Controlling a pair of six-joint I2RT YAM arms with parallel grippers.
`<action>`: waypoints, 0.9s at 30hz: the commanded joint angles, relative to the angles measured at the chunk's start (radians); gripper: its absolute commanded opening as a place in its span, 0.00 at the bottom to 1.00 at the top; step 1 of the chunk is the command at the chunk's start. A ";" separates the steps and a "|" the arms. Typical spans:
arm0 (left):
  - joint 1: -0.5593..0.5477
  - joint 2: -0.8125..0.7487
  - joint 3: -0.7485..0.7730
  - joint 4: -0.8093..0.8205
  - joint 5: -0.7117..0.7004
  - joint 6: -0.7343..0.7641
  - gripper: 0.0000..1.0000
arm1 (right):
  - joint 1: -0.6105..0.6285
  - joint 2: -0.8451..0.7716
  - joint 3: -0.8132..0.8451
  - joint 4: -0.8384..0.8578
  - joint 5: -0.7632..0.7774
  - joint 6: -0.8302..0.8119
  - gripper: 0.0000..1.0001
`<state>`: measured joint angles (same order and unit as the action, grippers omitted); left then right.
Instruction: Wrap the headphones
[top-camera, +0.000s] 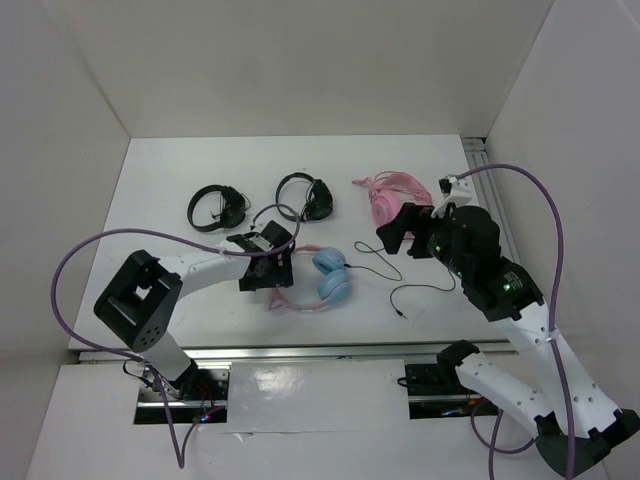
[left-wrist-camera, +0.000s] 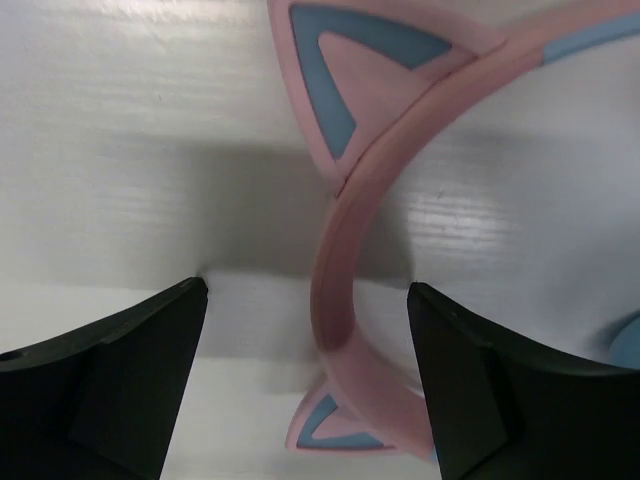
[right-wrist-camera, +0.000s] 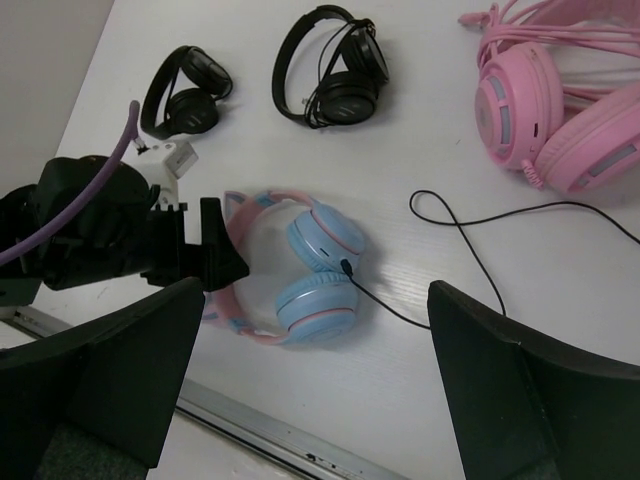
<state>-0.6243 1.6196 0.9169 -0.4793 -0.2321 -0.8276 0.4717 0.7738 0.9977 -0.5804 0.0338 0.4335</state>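
The headphones (top-camera: 325, 282) are laid near the table's (top-camera: 180, 170) middle, cable (top-camera: 385, 272) trailing right. The left gripper (top-camera: 272, 280) is spread wide, nothing gripped; the pink headband (left-wrist-camera: 335, 250) is framed between its jaws. The right gripper (top-camera: 398, 232), open and empty, is kept farther off, to the right.

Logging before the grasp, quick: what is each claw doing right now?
Left claw: open, straddling the headband, not gripping.
Right claw: open, empty.

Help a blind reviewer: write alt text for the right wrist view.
Blue-cupped headphones with a pink cat-ear headband lie on a white table, the left gripper open around the headband and their black cable trailing right. Two black pairs and a pink pair lie beyond.
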 joint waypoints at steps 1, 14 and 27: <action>-0.003 0.049 -0.055 0.103 -0.009 -0.048 0.94 | 0.004 -0.005 0.009 0.062 -0.037 -0.010 1.00; -0.012 -0.012 -0.102 0.125 0.033 -0.053 0.42 | 0.004 -0.034 0.036 0.062 -0.037 -0.010 1.00; -0.043 -0.483 0.168 -0.451 -0.194 -0.010 0.00 | 0.004 -0.086 -0.161 0.399 -0.237 -0.068 1.00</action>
<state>-0.6655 1.2610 0.9115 -0.7391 -0.3145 -0.8360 0.4717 0.7212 0.8967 -0.4084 -0.0734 0.4038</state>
